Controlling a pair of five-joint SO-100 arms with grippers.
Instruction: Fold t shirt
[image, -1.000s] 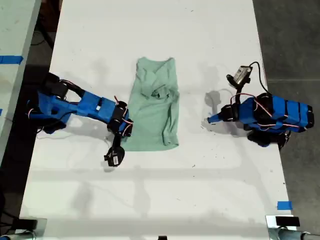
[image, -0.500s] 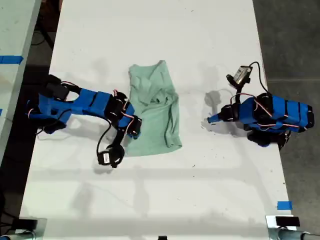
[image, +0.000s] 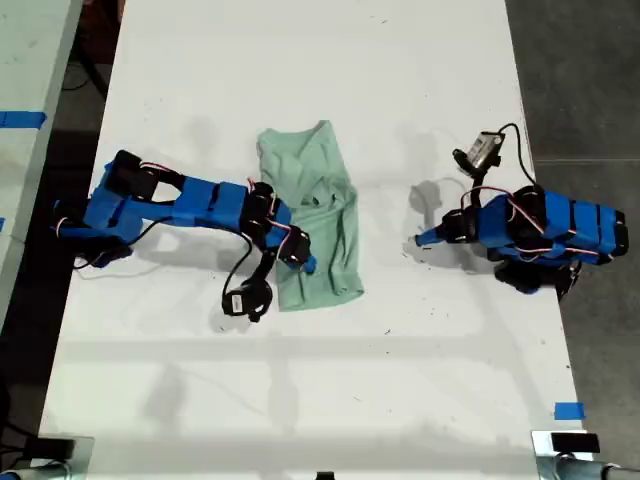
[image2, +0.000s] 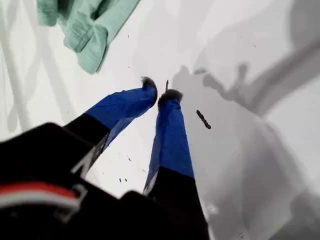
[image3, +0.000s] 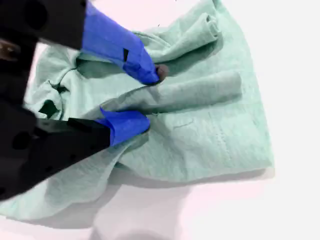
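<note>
The pale mint-green t shirt (image: 322, 190) lies wrinkled and partly doubled over on the white table (image: 300, 60), near the middle. My second gripper (image: 305, 262) reaches in from the exterior view's left onto the shirt's lower part. In the second wrist view its blue fingertips (image3: 150, 75) are open around a raised fold of the t shirt (image3: 215, 135). My first gripper (image: 420, 240) rests low over bare table at the exterior view's right, a short way from the shirt. Its jaws meet at the tips with nothing between them (image2: 161, 92), and only a corner of the t shirt (image2: 85, 30) shows beyond.
A small camera (image: 485, 150) on a cable stands above the arm at the exterior view's right. Blue tape (image: 568, 410) marks the table near that view's lower right. A second pale table (image: 25, 90) stands past a dark gap at its left.
My second gripper has moved from the shirt's edge toward the exterior view's right, taking that edge over the cloth; the shirt is narrower and its top has swung left. My first gripper stayed still.
</note>
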